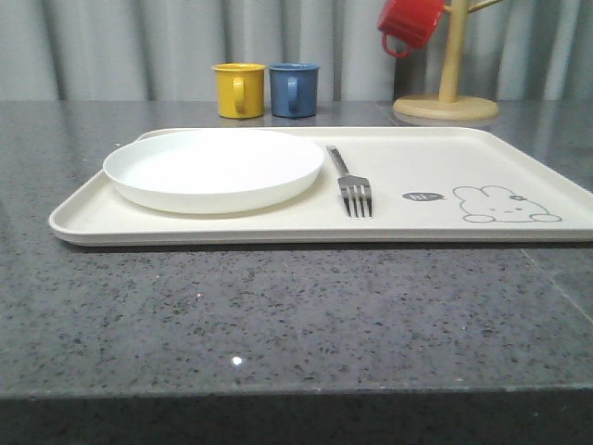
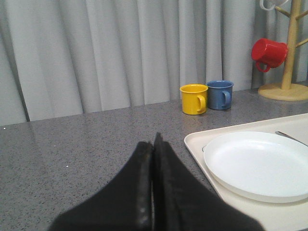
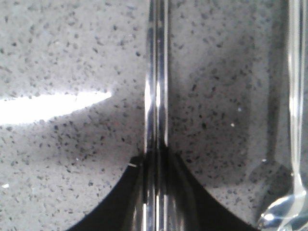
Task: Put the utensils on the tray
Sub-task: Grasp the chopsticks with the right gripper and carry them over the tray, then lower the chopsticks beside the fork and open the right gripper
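The cream tray [image 1: 435, 158] with a rabbit drawing lies across the grey counter. On its left half sits the white plate [image 1: 213, 167], and the silver fork [image 1: 350, 185] lies just right of it. My left gripper [image 2: 154, 142] is shut on nothing, low over the counter beside the tray's [image 2: 197, 142] left edge and the plate [image 2: 260, 163]. My right gripper [image 3: 156, 151] is shut on the pair of silver chopsticks [image 3: 156, 72], close above bare counter. The silver spoon [image 3: 296, 120] lies on the counter alongside them.
A yellow mug [image 1: 239, 89] and a blue mug [image 1: 294, 89] stand behind the tray. A wooden mug tree [image 1: 447, 102] at the back right carries a red mug [image 1: 408, 23]. A grey curtain closes off the back, and the counter's front edge is near.
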You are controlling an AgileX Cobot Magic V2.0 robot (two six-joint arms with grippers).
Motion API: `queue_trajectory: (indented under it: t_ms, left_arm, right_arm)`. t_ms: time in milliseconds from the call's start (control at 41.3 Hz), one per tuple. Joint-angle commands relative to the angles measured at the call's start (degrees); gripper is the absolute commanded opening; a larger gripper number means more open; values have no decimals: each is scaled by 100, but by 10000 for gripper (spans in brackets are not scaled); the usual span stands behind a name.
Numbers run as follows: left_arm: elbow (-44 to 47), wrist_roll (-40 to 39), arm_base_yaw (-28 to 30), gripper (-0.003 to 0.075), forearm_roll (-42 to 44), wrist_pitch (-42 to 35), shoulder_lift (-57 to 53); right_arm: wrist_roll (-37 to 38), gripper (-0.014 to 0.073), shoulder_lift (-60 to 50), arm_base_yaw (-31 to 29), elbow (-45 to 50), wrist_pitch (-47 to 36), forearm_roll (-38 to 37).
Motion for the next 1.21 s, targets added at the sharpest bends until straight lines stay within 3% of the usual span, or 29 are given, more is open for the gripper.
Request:
queue_trajectory:
  t_ms: [0, 242, 412, 896, 1187]
  left_arm:
    - [-143, -44, 5, -19, -23, -487, 67]
    - [-143, -44, 5, -19, -23, -487, 67]
    - [-143, -44, 5, -19, -23, -487, 67]
    - [-143, -44, 5, -19, -23, -487, 67]
    - [-143, -44, 5, -19, -23, -487, 67]
  right_arm:
    - [-52, 14, -398, -10, -171, 48, 0]
    - [321, 14, -878, 61, -528, 502, 0]
    - [652, 14, -915, 426, -902, 933, 0]
    - [1872, 13, -341, 2575, -950, 590, 0]
    - [2171, 13, 156, 2880, -968, 204, 552]
